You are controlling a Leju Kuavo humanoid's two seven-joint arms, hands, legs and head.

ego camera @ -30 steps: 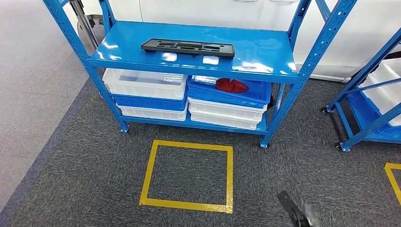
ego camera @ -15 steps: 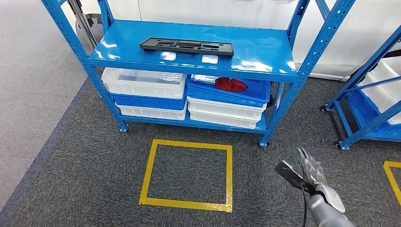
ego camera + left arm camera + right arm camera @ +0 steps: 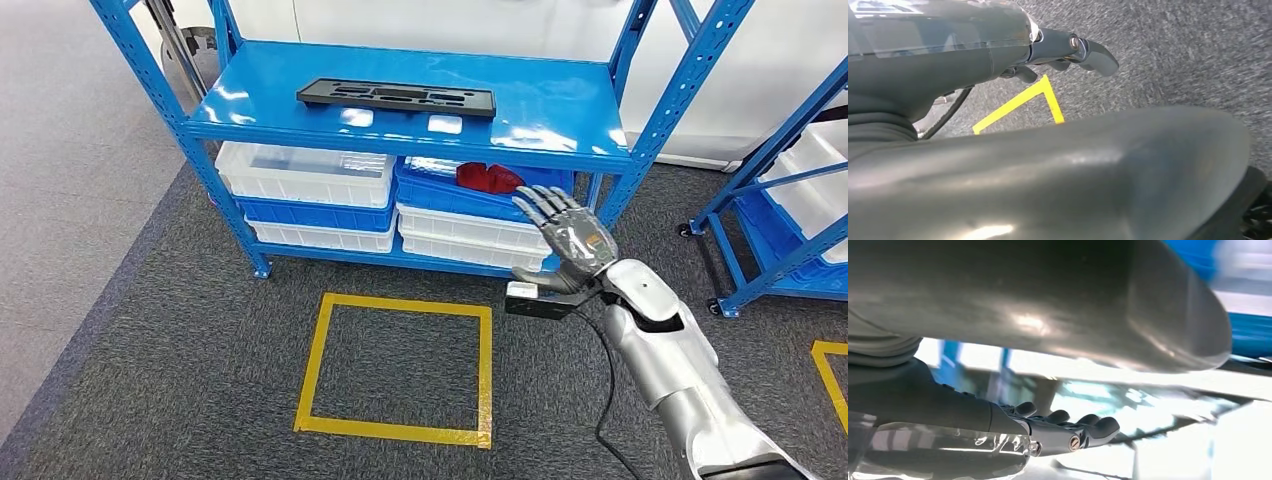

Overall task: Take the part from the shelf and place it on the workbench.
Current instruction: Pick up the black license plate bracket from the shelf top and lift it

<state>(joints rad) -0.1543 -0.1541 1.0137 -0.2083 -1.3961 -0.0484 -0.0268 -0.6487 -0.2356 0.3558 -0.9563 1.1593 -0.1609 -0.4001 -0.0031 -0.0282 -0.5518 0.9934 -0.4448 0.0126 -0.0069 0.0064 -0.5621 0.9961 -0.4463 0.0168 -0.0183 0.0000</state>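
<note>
Ahead of the robot: a tall blue metal shelf rack (image 3: 640, 150) stands on grey carpet, just beyond a square of yellow floor tape (image 3: 318, 350).
Upper deck: a glossy blue shelf board (image 3: 560, 110) carries the task's thing, and nothing else large.
Lower deck: stacked white and blue plastic bins (image 3: 310, 195) sit under it; one blue bin holds a red object (image 3: 488, 179).
Part: a long flat black plastic tray with cut-out pockets (image 3: 396, 98) lies flat on the upper deck, left of centre, its long axis running side to side along the shelf.
Right hand (image 3: 568, 240): raised in front of the lower bins, palm open, fingers spread, holding nothing.
Left hand (image 3: 1068, 50): hangs over the carpet near the tape; it is open.
Key relation: the part lies above, beyond and to the left of the right hand, well apart; the right hand looks the nearer one.
</note>
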